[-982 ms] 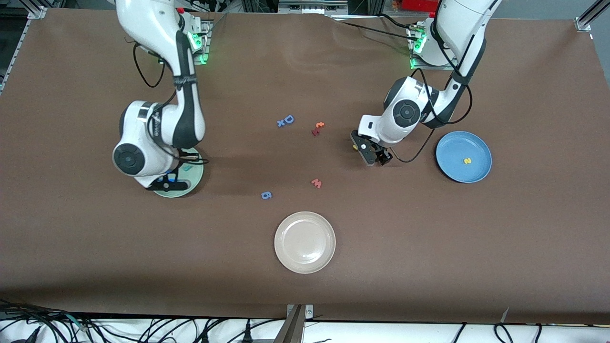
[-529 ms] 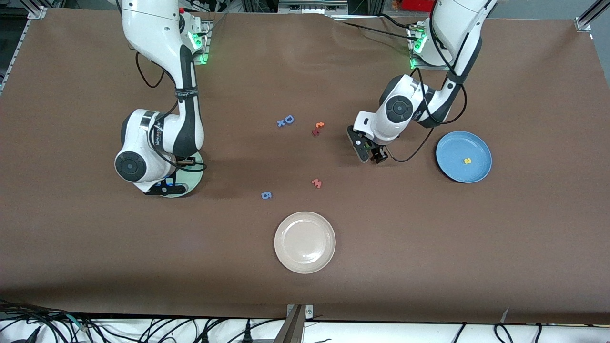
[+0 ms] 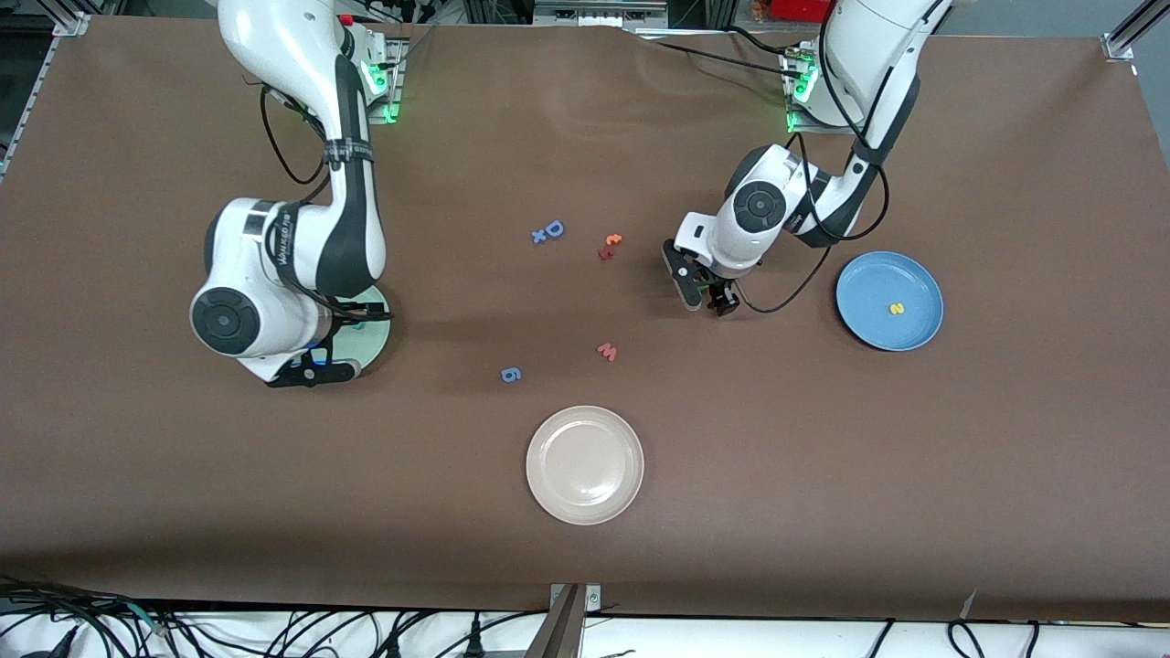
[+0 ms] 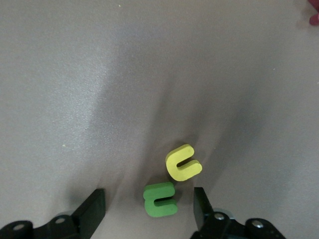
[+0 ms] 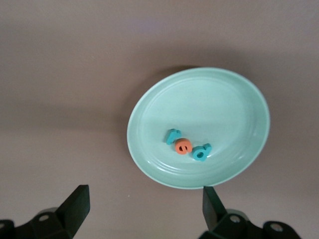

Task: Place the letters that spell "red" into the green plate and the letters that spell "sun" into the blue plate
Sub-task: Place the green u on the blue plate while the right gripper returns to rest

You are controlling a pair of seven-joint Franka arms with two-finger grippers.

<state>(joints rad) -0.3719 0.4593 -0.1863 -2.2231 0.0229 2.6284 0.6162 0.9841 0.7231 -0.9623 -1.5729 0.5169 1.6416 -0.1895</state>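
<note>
1. Right gripper [image 5: 144,196]: fingers have gone from nearly shut to wide apart and hold nothing. It hangs over the green plate [image 5: 239,99] and has lifted a bit since a sec ago.
2. Under it, the teal "r" [image 5: 172,136], orange "e" [image 5: 183,146] and teal "d" [image 5: 201,152] lie in a row inside the green plate, each touching the next. Judged: the last "red" letter was just dropped, so that half is done.
3. Green plate sits at approx 9 o'clock of the table centre (front view, 12 = robots' bases).
4. Left gripper [image 4: 148,195]: fingers apart, narrowing vs a sec ago, not yet clamped. They straddle the dark green arch letter [image 4: 160,199], gaps on both sides. It has crept toward 10 o'clock, low over the table.
5. Yellow arch letter [image 4: 183,163] lies just beside the green one, outside the fingers.
6. Blue plate [image 3: 868,274] is at 3 o'clock of the left gripper, w/ only the yellow "s" [image 3: 897,309] in it.
7. Meaning: "sun" has one of three letters done; the pick of the green arch looks imminent, the yellow arch comes after.
</note>
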